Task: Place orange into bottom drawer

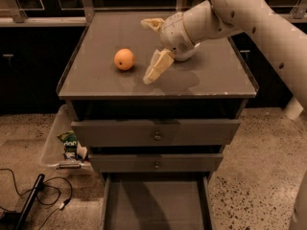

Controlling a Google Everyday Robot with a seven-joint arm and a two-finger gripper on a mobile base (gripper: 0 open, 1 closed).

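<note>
Not yet grasped: orange [124, 59] on cabinet top [216, 80], gripper [145, 51] just beside it, jaws apart; bottom drawer [153, 205] open below.

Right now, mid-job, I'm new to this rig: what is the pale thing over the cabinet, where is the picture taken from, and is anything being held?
The pale thing is the robot's single arm, which ends in a two-finger gripper. There is only one camera view. It looks down on the cabinet from the front, and where the camera is mounted is not known. The gripper hangs open just above the cabinet top, holding nothing. The orange lies on that top, to the gripper's left in the picture and apart from it. Below, the two upper drawers are shut and the bottom drawer is pulled out. A clear bin stands on the floor.
</note>
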